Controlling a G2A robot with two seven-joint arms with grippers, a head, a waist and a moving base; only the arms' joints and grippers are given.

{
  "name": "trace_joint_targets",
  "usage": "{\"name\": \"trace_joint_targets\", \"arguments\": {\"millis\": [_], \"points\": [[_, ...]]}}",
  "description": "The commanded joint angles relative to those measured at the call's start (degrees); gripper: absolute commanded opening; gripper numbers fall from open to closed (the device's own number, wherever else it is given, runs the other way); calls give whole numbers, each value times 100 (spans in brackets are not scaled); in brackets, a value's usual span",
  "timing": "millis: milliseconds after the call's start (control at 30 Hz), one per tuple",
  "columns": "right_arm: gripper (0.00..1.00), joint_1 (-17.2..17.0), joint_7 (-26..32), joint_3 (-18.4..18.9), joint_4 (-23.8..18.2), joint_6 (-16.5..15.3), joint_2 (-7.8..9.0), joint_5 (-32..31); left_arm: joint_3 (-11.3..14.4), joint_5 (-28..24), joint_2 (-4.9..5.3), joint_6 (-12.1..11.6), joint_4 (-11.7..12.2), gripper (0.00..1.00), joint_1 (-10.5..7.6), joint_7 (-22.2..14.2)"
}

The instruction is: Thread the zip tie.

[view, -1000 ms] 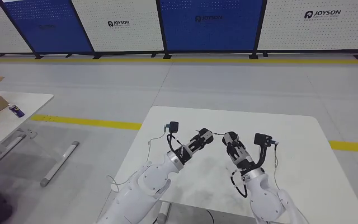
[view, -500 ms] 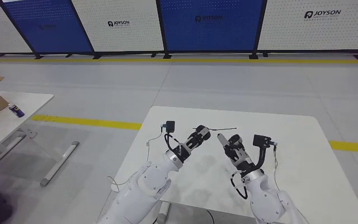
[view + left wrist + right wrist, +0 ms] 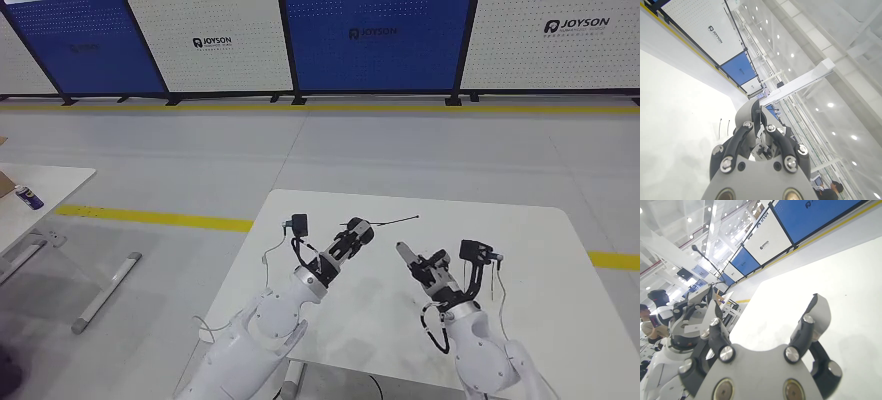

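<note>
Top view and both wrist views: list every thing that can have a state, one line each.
left gripper: shut on the zip tie.
right gripper: open, empty.
zip tie: clamped partway along, straight, not looped.
spare zip ties: two, lying loose on the table, unlooped.

A thin black zip tie (image 3: 390,223), pinched in the fingers (image 3: 755,117) of the left gripper (image 3: 356,234), juts straight toward three o'clock above the worktop (image 3: 500,235), where two spare ties (image 3: 719,128) lie parallel.

My left claw (image 3: 760,108) is matt grey metal with black ribbed pads (image 3: 755,121); the zip tie (image 3: 395,221) is black plastic, the worktop (image 3: 500,230) smooth matt white.
</note>
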Motion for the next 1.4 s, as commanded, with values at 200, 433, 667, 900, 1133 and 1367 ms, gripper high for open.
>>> {"name": "trace_joint_targets", "arguments": {"millis": [200,433,667,900,1133,1367], "points": [[100,310,-47,-312,333,40,8,-1628,-116,-710,4,43,-79,0,44,-457],[100,303,-49,-315,336,29,8,-1612,-122,-694,6,55,-84,0,43,-464],[100,355,-44,-481,432,-65,-66,-878,-33,-592,-12,35,-60,0,36,-422],[34,451,-172,-628,521,-5,-107,-965,-19,-507,-22,16,-45,0,41,-360],[34,445,-145,-665,461,-68,-112,-1062,41,-467,-35,24,-12,0,47,-379],[35,427,-94,-673,415,-125,-112,-1111,106,-415,-50,40,45,0,17,-384]]}}
